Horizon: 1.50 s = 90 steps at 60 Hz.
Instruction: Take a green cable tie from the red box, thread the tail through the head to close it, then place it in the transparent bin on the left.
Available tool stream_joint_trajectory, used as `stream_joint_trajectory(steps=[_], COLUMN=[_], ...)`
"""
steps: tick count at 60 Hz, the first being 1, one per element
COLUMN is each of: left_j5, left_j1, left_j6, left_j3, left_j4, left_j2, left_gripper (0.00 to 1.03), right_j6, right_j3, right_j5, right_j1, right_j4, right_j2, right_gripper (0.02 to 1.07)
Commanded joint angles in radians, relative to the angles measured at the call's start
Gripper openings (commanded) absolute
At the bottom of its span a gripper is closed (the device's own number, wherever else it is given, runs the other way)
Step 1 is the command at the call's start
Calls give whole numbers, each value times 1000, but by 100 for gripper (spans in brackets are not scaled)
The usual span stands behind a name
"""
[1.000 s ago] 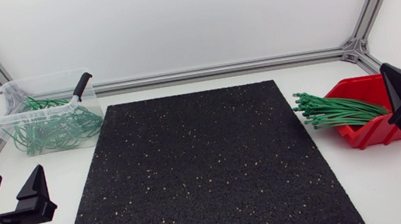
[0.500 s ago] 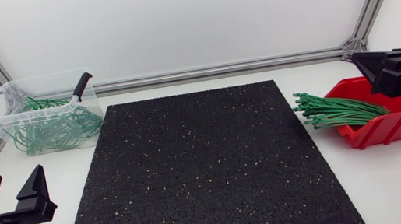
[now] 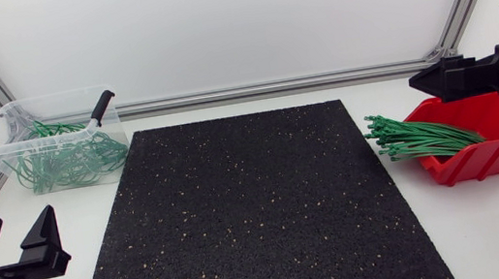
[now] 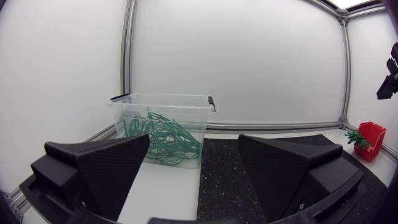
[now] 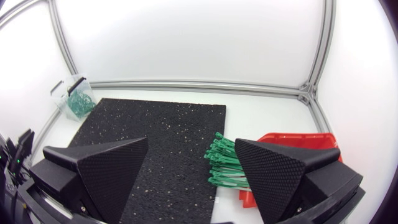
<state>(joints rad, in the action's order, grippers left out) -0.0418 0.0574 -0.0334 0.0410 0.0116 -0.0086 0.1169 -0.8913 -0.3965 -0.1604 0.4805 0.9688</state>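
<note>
The red box stands at the table's right, and a bundle of straight green cable ties sticks out of it toward the mat. My right gripper hangs above the box's far side. It is open and empty, and in the right wrist view the ties and red box lie below its fingers. The transparent bin at the far left holds looped green ties. My left gripper rests open and empty at the near left, with the bin ahead of it.
A black speckled mat covers the table's middle between bin and box. Aluminium frame rails run along the back and side edges. The bin's black handles stand up at its rim.
My right arm has risen from the right end of the red box and swung back over it, its gripper turning to look down at the table. The left arm has stayed still.
</note>
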Motion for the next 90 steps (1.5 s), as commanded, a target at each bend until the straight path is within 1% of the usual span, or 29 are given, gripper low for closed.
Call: stream_joint_trajectory(steps=[1,6,10,13,18,22,26,34,47,58,64,68,75,79,90], left_j5=[0,0,0,0,0,0,0,0,0,0,8,8,8,8,8], left_j1=[-7,-7,-7,-7,-7,-7,-7,-7,-5,-7,-7,-7,-7,-7,-8], left_j6=[-16,-16,-16,-16,-16,-16,-16,-16,-16,-16,-16,-16,-16,-16,-16], left_j3=[-39,-39,-39,-39,-39,-39,-39,-39,-39,-39,-39,-39,-39,-39,-39], left_j4=[-16,-16,-16,-16,-16,-18,-18,-19,-19,-19,-22,-22,-22,-22,-22], left_j2=[-4,-4,-4,-4,-4,-4,-4,-4,-4,-2,-2,-2,-2,-2,-2], left_gripper=[99,99,99,99,99,99,99,99,99,99,99,99,99,99,99], right_j6=[147,303,402,549,696,814,872,1017,1235,1382,1434,1437,1463,1462,1477], right_j3=[-43,-77,-98,-115,-106,-90,-100,-155,-138,-78,-47,-31,-17,-6,9], right_j5=[-1,16,36,61,116,116,117,114,111,110,113,116,120,145,154], right_j1=[-8,16,25,32,51,53,45,22,-36,-64,-67,-67,-65,-62,-57], right_j4=[30,95,124,165,179,191,202,308,328,331,314,271,244,202,153], right_j2=[25,68,107,137,163,166,205,309,387,426,443,455,479,498,531], right_gripper=[104,104,103,103,103,103,103,103,103,103,103,103,102,102,102])
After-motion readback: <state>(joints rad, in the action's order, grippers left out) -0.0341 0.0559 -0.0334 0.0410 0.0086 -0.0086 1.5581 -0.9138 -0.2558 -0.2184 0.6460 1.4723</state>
